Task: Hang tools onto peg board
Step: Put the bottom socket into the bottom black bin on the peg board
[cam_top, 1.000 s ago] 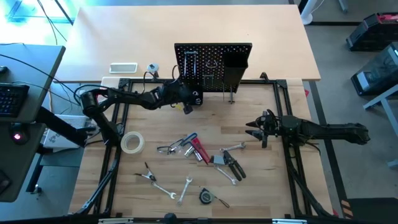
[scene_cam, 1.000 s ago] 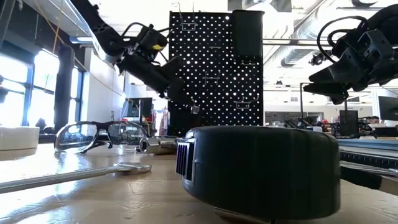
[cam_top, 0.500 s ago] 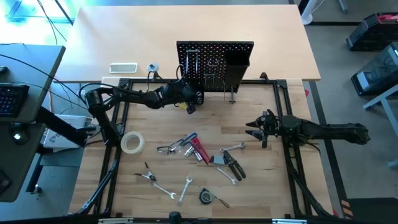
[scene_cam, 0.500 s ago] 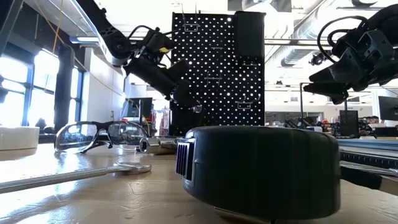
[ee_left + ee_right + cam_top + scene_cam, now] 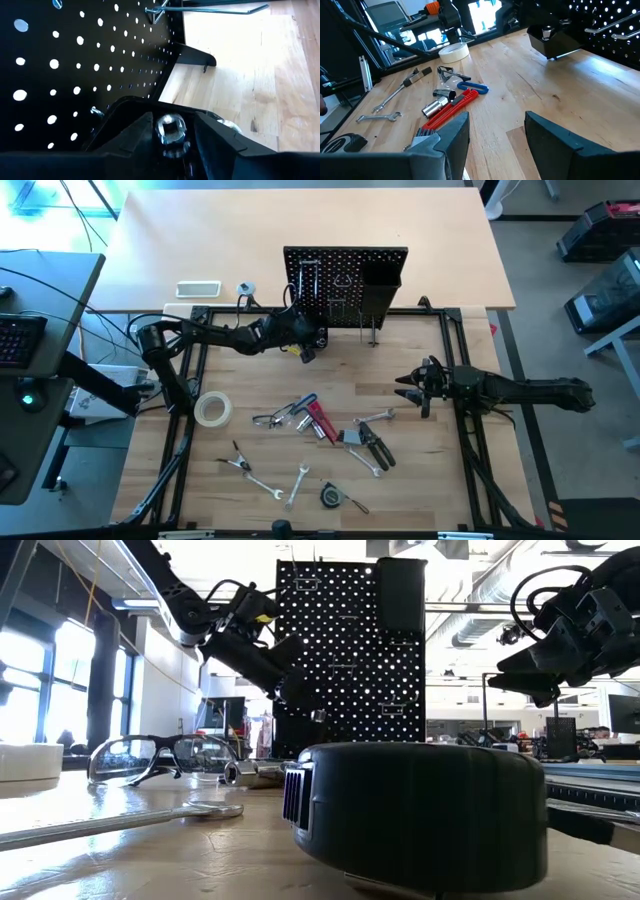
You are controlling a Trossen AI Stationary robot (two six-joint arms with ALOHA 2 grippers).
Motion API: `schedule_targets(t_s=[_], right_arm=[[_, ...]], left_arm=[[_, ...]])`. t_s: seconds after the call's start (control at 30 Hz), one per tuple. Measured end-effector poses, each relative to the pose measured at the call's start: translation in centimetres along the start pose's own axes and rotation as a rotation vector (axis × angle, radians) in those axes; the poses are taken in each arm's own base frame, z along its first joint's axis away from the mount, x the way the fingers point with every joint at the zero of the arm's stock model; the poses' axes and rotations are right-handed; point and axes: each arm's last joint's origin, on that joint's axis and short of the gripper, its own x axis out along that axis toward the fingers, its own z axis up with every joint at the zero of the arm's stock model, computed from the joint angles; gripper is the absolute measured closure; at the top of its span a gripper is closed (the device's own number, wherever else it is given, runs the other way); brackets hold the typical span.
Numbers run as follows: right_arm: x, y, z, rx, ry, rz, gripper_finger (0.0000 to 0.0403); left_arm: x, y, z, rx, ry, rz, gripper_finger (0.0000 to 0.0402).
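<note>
Socket (image 5: 170, 127), a small chrome piece with a square drive hole, sits between the fingers of the left gripper (image 5: 303, 343), which is positioned close against the lower left face of the peg board (image 5: 345, 285). The fingers flank the socket on both sides; whether they grip it or have just released it cannot be told. Directly ahead of the left gripper is the perforated panel, with a short metal hook (image 5: 96, 111) just beside the fingertips; the socket's drive hole points back toward the wrist camera. The judged step is putting this piece into the black bin at the board's lower left.

The right gripper (image 5: 413, 391) waits with fingers spread, well apart from the board, above bare table. Remaining tools lie toward the table's near side from both grippers: tape roll (image 5: 212, 409), safety glasses (image 5: 270, 418), red-handled tool (image 5: 322, 421), pliers (image 5: 372, 446), wrenches (image 5: 262, 484). The left arm is nearer the board.
</note>
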Motion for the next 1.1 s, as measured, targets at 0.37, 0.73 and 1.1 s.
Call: schedule_targets(t_s=[0.37,0.73,1.1], right_arm=[[0.0,0.0,0.0,0.0,0.0,0.0,0.0217],[0.0,0.0,0.0,0.011,0.0,0.002,0.0217],[0.0,0.3,-0.1,0.051,0.035,0.088,0.0217]], left_arm=[[0.0,0.1,0.1,0.0,-0.007,0.014,0.0261],[0.0,0.1,0.4,-0.01,-0.038,0.014,0.0261],[-2.1,0.4,1.8,-0.015,-0.028,0.006,0.0261]])
